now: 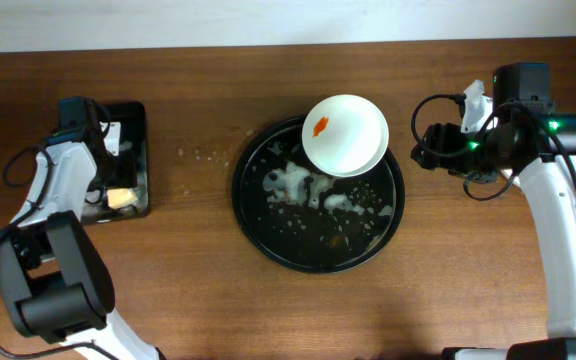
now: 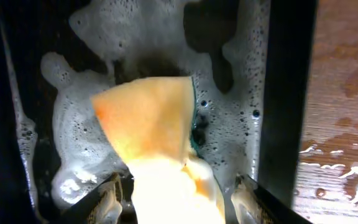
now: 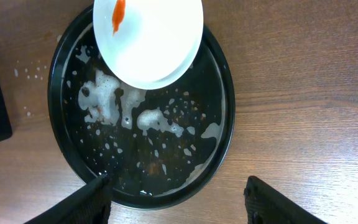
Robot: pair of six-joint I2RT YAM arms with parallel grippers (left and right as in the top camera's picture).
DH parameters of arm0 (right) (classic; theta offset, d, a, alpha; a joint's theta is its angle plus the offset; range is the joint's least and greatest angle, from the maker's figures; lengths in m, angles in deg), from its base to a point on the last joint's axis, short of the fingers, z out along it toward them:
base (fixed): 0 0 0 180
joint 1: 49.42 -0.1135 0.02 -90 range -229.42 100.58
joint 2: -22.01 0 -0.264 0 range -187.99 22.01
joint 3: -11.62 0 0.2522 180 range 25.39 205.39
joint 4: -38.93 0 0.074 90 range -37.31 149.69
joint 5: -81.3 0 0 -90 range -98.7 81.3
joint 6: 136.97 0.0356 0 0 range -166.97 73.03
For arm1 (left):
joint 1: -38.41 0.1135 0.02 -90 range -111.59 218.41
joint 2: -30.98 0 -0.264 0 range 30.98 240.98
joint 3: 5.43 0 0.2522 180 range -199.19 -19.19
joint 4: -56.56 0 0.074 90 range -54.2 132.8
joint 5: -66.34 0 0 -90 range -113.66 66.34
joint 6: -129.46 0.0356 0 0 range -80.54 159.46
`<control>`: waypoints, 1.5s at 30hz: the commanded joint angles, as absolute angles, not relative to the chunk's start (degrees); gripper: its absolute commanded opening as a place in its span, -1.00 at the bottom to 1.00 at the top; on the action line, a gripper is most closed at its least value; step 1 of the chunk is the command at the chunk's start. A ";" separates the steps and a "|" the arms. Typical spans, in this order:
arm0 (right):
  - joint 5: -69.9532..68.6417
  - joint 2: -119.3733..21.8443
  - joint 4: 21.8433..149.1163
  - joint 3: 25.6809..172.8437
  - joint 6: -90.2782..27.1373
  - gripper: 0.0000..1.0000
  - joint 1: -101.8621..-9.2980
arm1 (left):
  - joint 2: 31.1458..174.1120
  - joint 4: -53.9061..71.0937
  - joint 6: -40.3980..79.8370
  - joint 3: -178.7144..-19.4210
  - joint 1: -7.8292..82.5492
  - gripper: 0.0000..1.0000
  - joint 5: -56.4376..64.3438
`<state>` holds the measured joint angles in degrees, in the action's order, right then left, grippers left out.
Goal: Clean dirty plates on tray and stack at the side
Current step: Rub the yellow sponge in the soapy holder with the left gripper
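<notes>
Overhead looks straight down on the whole table (image 1: 198, 300). My left wrist camera hangs very close over the sponge (image 2: 148, 118) in the small tray (image 2: 284, 93). My right wrist camera, farther off, looks down on the round tray (image 3: 229, 106) and plate (image 3: 151, 43), which overhead also sees.

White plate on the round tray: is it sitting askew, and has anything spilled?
Yes. The plate overhangs the rim of the tray instead of lying inside. Foam patches the tray floor, and droplets dot the table beside it.
</notes>
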<state>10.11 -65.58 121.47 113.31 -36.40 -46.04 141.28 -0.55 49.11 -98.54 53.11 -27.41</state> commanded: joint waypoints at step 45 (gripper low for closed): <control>9.26 -65.91 121.95 113.41 -35.96 0.38 -46.04 | 138.18 -3.15 50.72 -94.96 55.69 0.60 -21.49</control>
<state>10.09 -65.61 121.73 113.31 -36.38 -46.04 137.63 -3.15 48.73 -95.31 55.73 -22.56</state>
